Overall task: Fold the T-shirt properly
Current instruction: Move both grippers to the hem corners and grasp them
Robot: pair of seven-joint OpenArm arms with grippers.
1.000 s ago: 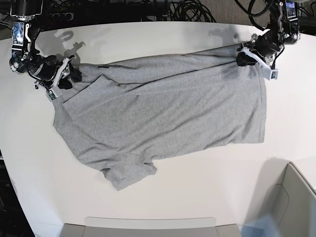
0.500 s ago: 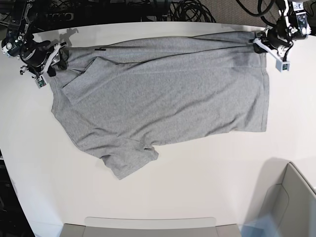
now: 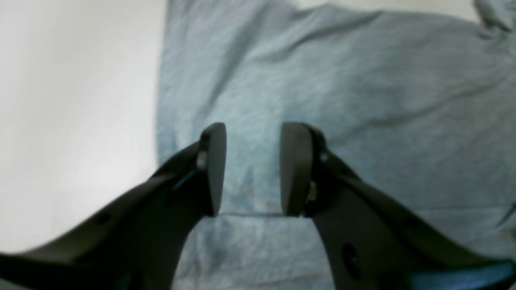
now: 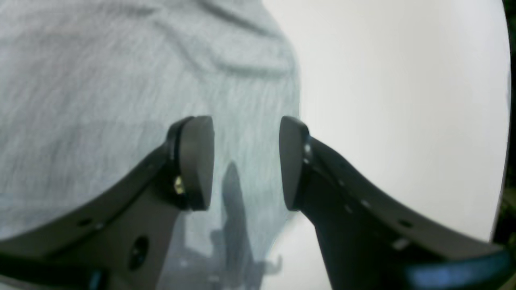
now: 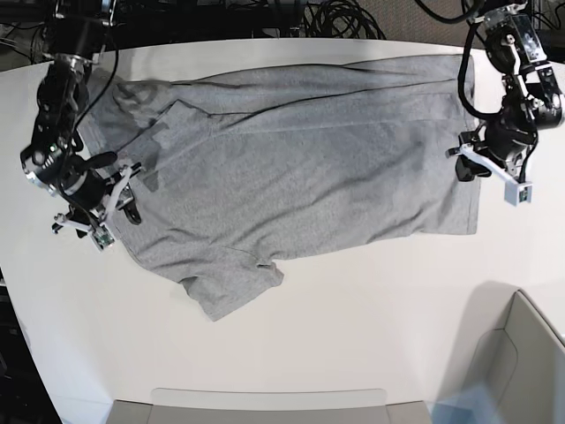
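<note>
T-shirt [image 5: 300,168]: heather-grey, plain side up, spread flat on white table [image 5: 353,336], one sleeve creased. Left gripper [image 3: 252,169] and right gripper [image 4: 246,161]: jaws spread, empty.

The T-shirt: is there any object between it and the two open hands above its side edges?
Nothing visible. The left hand and the right hand are both open directly over the T-shirt, with only grey cloth and bare white table under them.

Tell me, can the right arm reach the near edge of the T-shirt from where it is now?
Probably yes. The right gripper is open and empty beside the T-shirt edge, with nothing between them on the white table.
</note>
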